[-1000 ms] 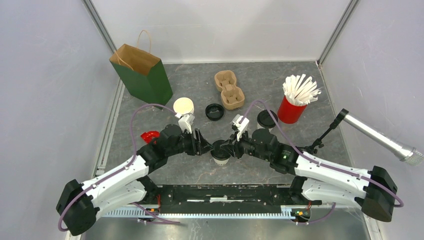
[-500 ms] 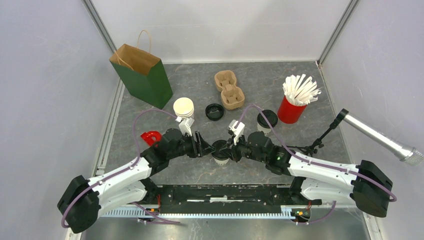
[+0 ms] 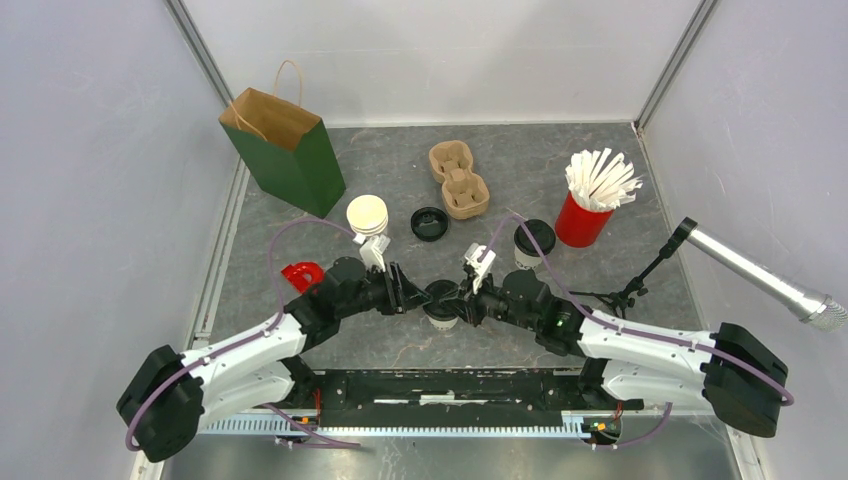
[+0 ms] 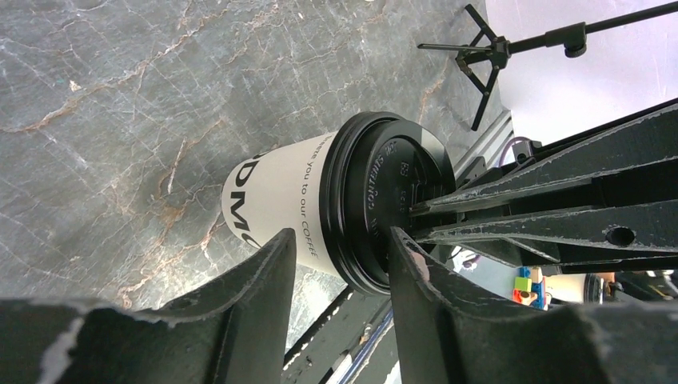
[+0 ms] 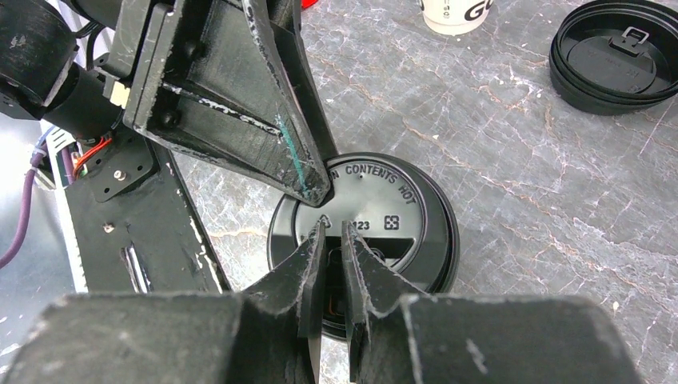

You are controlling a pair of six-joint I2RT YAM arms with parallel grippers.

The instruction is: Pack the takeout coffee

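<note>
Your white paper takeout cup with dark lettering and a round black plastic lid (image 4: 276, 192) stands upright near the middle of the grey marbled tabletop's (image 3: 600, 170) near edge. Your left gripper (image 4: 344, 238) has its fingers apart, bracketing the lid rim, and you cannot tell whether they clamp it. Your right gripper (image 5: 332, 228) has its fingers almost together, tips on the lid's top.

Soft, even white light falls from above, so shadows on the grey marble tabletop (image 3: 600, 180) are faint and short. In the left wrist view the left gripper (image 4: 342, 248) is a dark, blurred foreground, the takeout coffee (image 4: 276, 200) lettering is sharp, and the top right corner is blown out white. In the right wrist view the right gripper (image 5: 332, 240) is out of focus, while the black lid (image 5: 400, 216) carries a dull sheen — its embossed text crisp.
</note>
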